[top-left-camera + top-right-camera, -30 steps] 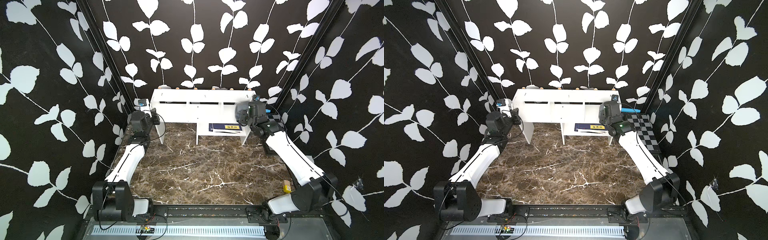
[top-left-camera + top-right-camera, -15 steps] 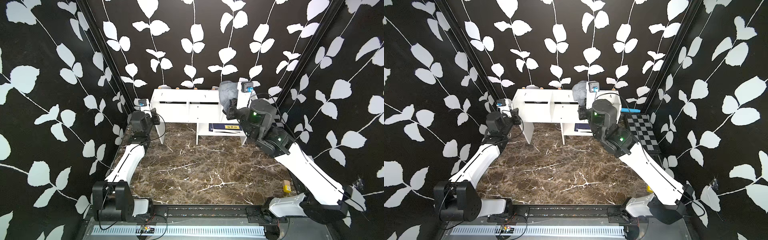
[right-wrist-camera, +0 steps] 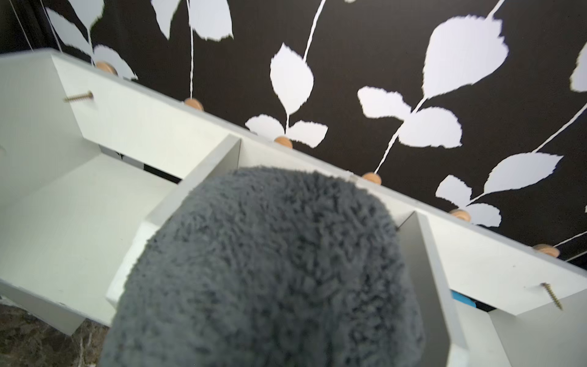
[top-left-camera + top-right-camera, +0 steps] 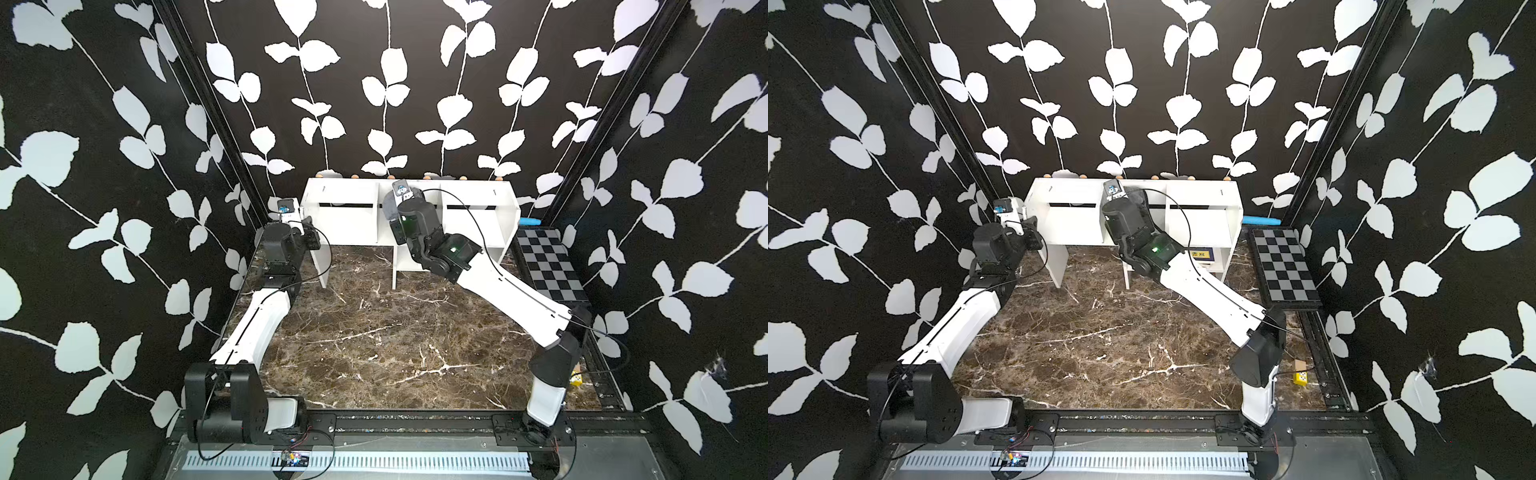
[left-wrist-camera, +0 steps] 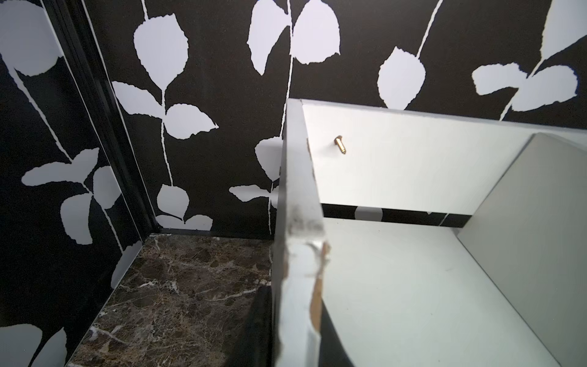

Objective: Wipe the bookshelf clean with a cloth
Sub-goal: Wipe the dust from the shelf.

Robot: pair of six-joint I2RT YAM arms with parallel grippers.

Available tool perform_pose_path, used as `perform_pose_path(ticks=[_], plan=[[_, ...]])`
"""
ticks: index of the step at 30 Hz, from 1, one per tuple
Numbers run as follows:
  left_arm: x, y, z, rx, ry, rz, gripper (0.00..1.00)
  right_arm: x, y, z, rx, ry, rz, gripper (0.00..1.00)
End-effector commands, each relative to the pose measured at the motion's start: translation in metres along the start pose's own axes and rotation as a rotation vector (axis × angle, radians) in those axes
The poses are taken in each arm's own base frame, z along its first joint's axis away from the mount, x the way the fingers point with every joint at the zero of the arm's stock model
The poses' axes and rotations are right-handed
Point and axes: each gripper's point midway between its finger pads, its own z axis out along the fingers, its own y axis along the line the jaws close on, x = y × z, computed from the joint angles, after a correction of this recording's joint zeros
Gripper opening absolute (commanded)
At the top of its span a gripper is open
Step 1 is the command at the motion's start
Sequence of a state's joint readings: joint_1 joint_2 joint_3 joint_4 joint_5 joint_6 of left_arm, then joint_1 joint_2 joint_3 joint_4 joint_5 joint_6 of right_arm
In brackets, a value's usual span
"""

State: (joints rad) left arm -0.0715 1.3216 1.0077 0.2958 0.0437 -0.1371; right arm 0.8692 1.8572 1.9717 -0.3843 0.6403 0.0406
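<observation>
The right end effector (image 4: 394,204) has swung to the bookshelf (image 4: 345,220) middle, clamping the cloth (image 3: 270,270); the left end effector (image 4: 312,240) pinches its end panel

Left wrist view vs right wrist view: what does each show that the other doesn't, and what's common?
Left wrist only: the chipped end panel of the long white board bookshelf, flanked by the dark fingers of the left gripper, and the enclosure's corner.
Right wrist only: the fluffy grey microfibre cloth filling the foreground, round wooden knobs along the back edge, a bright blue object through a slot.
Both: bookshelf compartments, protruding brass screws, brown marble tabletop, black leaf-print wall.
</observation>
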Motion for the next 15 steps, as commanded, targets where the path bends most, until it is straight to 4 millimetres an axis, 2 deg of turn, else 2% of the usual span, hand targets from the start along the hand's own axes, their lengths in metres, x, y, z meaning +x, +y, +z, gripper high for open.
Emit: perform_pose_path(ticks=[1,5,10,13,15], plan=[[-0.009,-0.034,-0.01,0.132,-0.025,-0.119,0.0,-0.006,-0.024,0.001,0.067,-0.007,0.091,0.0],[-0.008,-0.034,-0.009,0.131,-0.02,-0.118,0.0,0.037,-0.024,0.016,0.09,0.096,0.101,0.0],[-0.006,-0.033,-0.008,0.13,-0.016,-0.116,0.0,0.087,-0.033,0.025,0.127,0.217,0.144,0.0],[-0.005,-0.035,-0.008,0.139,-0.011,-0.117,0.0,0.102,-0.023,0.031,0.095,0.258,0.139,0.0],[-0.005,-0.036,-0.008,0.145,-0.011,-0.115,0.0,0.101,-0.005,0.035,0.007,0.251,0.15,0.0]])
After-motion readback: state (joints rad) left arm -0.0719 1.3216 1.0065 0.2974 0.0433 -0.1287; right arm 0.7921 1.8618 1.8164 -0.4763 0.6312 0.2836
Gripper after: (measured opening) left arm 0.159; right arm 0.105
